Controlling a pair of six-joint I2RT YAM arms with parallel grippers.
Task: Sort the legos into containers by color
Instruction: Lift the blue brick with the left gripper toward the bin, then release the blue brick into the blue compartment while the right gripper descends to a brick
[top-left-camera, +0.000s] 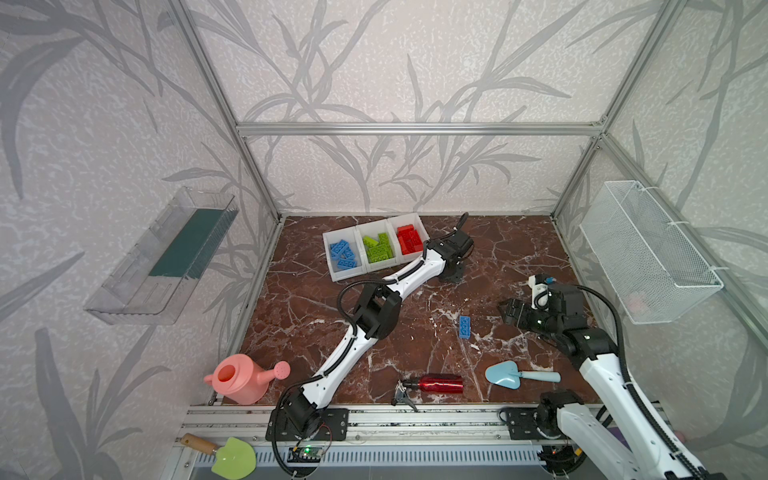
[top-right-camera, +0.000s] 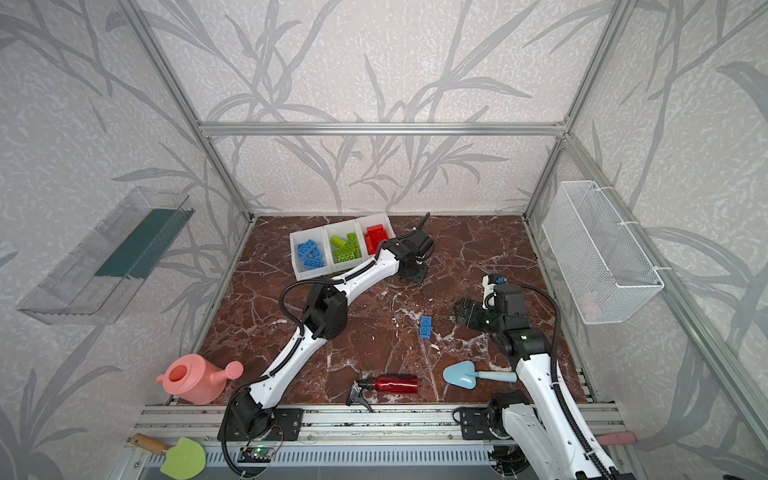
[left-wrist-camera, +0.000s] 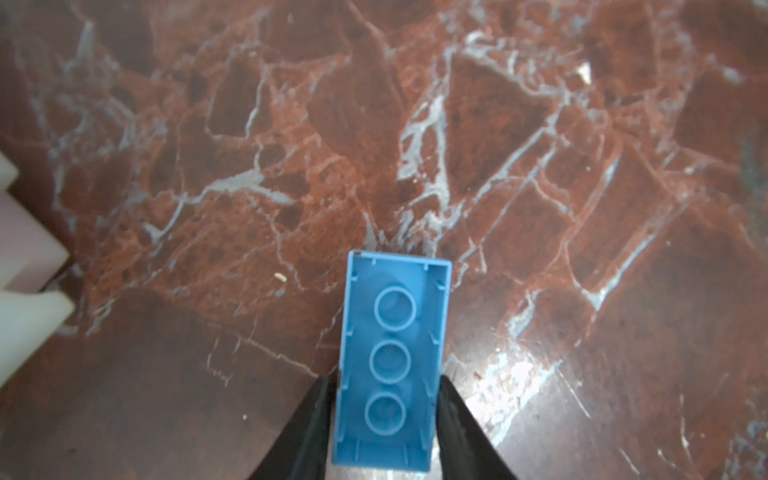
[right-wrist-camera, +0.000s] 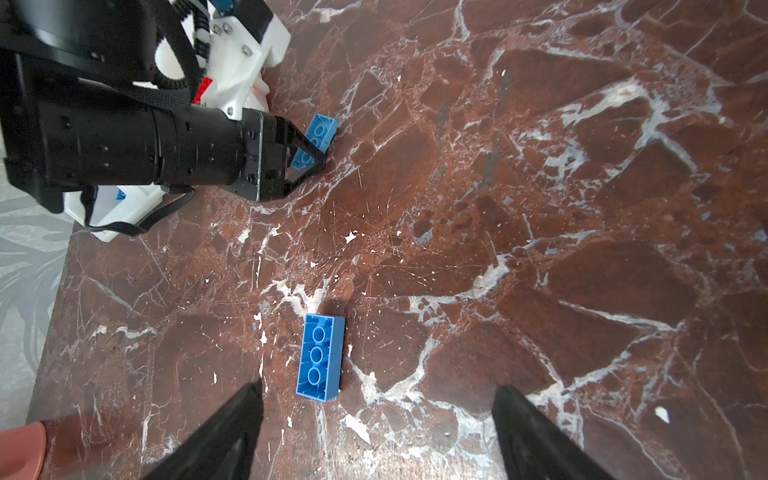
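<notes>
My left gripper (left-wrist-camera: 386, 378) is closing on a blue lego (left-wrist-camera: 392, 357), its hollow underside facing the wrist camera, low over the marble table just right of the containers (top-left-camera: 347, 275). The right wrist view shows the same left gripper (right-wrist-camera: 307, 156) closing on that lego (right-wrist-camera: 320, 129). The three joined white bins hold blue legos (top-left-camera: 343, 252), green legos (top-left-camera: 377, 247) and red legos (top-left-camera: 409, 239). Another blue lego (top-left-camera: 464, 326) (right-wrist-camera: 320, 359) lies loose, underside up, mid-table. My right gripper (right-wrist-camera: 378, 386) hangs open just right of it with nothing between its fingers.
A pink watering can (top-left-camera: 241, 378), a red spray bottle (top-left-camera: 440, 383) and a light blue trowel (top-left-camera: 505, 374) lie along the front of the table. A wire-mesh basket (top-left-camera: 648, 257) hangs on the right wall and a clear tray (top-left-camera: 166, 257) on the left wall.
</notes>
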